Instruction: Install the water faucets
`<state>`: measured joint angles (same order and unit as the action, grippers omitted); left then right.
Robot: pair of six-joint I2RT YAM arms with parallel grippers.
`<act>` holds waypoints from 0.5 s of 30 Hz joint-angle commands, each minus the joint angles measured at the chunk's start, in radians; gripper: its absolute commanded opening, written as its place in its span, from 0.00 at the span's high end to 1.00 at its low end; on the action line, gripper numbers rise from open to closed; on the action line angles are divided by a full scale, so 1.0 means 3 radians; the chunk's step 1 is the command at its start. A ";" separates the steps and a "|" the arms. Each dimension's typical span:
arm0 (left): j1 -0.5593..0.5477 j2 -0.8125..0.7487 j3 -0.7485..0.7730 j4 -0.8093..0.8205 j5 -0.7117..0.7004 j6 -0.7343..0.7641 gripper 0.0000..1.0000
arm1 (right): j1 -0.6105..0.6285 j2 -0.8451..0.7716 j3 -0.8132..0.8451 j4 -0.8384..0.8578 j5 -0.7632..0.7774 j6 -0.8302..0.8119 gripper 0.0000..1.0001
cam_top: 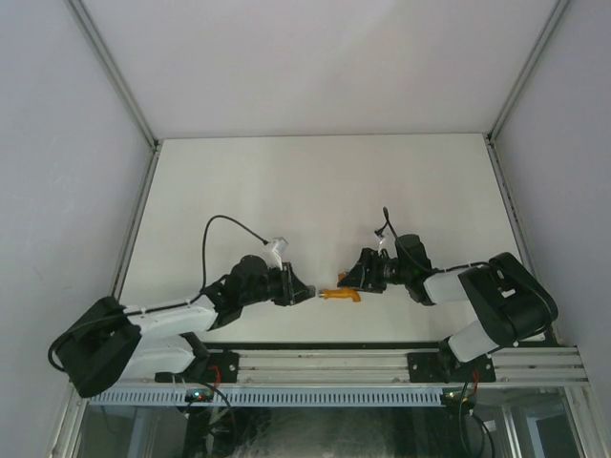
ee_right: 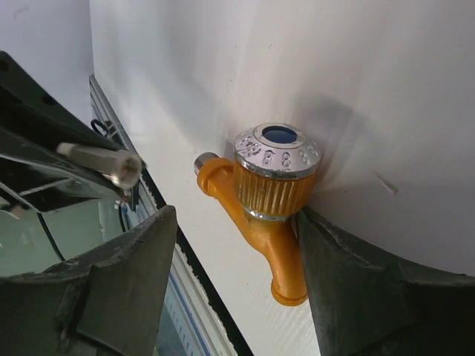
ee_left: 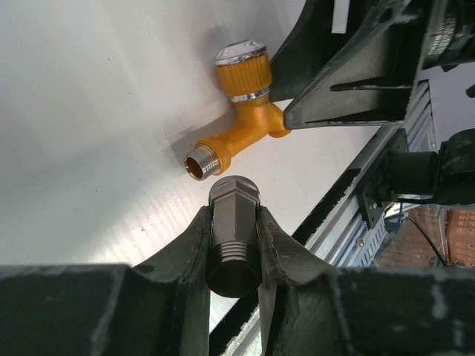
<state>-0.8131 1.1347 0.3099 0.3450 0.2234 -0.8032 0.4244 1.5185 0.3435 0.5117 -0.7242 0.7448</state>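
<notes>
Left gripper (ee_left: pixel 234 220) clenched on grey pipe fitting (ee_left: pixel 233 248), lower centre of left wrist view, hex end pointing up-frame. Threaded end (ee_left: pixel 200 165) of the tap sits just beside that hex end, not touching, angled off its axis. Right gripper (ee_right: pixel 236 230) spread wide around orange faucet (ee_right: pixel 271 196), which lies on white table (ee_left: pixel 89 111). The finger (ee_right: pixel 356 289) at frame right is against the spout side, the other finger well apart.

Risks:
- Closing unevenly likely shoves or spins the faucet, since one finger meets it first.
- Ribbed round knob (ee_right: pixel 276 159) could slip.
- If the fitting pushes in while the faucet is loose, it skids away.
- Off-axis threads could cross-thread or jam.
</notes>
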 commanded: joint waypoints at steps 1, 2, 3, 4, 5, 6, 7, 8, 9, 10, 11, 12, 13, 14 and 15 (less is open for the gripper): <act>0.0019 0.0350 0.0005 0.0548 0.0150 -0.0053 1.00 | -0.0023 -0.0047 -0.0151 0.0572 0.0218 0.0303 0.35; 0.0028 0.0466 0.0038 0.0555 0.0180 -0.0026 1.00 | -0.0022 -0.0050 -0.0160 0.0579 0.0253 0.0308 0.35; 0.0034 0.0542 0.0064 0.0578 0.0226 -0.0015 1.00 | -0.0023 -0.0050 -0.0158 0.0576 0.0268 0.0305 0.35; 0.0040 0.0596 0.0090 0.0594 0.0254 -0.0015 1.00 | -0.0024 -0.0055 -0.0161 0.0572 0.0276 0.0304 0.35; 0.0050 0.0634 0.0096 0.0629 0.0282 -0.0022 1.00 | -0.0020 -0.0062 -0.0161 0.0564 0.0281 0.0300 0.35; 0.0062 0.0653 0.0089 0.0668 0.0277 -0.0046 1.00 | -0.0021 -0.0065 -0.0168 0.0561 0.0282 0.0296 0.35; 0.0082 0.0670 0.0074 0.0701 0.0271 -0.0061 1.00 | -0.0023 -0.0061 -0.0171 0.0563 0.0284 0.0294 0.35; 0.0104 0.0689 0.0070 0.0710 0.0284 -0.0052 1.00 | -0.0015 -0.0047 -0.0169 0.0569 0.0280 0.0294 0.35; 0.0135 0.0715 0.0080 0.0707 0.0310 -0.0040 1.00 | -0.0016 -0.0039 -0.0170 0.0584 0.0266 0.0289 0.35; 0.0165 0.0746 0.0087 0.0711 0.0338 -0.0039 1.00 | -0.0014 -0.0018 -0.0171 0.0596 0.0250 0.0293 0.35; 0.0197 0.0785 0.0095 0.0737 0.0361 -0.0042 1.00 | -0.0011 -0.0003 -0.0176 0.0624 0.0242 0.0307 0.36; 0.0222 0.0829 0.0104 0.0778 0.0413 -0.0043 1.00 | -0.0011 0.0012 -0.0187 0.0665 0.0233 0.0324 0.36; 0.0243 0.0875 0.0114 0.0854 0.0478 -0.0051 1.00 | -0.0010 0.0024 -0.0208 0.0717 0.0237 0.0351 0.36; 0.0256 0.0933 0.0127 0.0953 0.0536 -0.0068 1.00 | -0.0010 0.0026 -0.0239 0.0773 0.0263 0.0386 0.36; 0.0265 0.0990 0.0136 0.1017 0.0614 -0.0080 1.00 | -0.0016 0.0022 -0.0298 0.0863 0.0309 0.0421 0.37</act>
<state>-0.7532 1.3853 0.3122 0.5117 0.3195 -0.8062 0.4202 1.5215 0.2893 0.6563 -0.6579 0.8330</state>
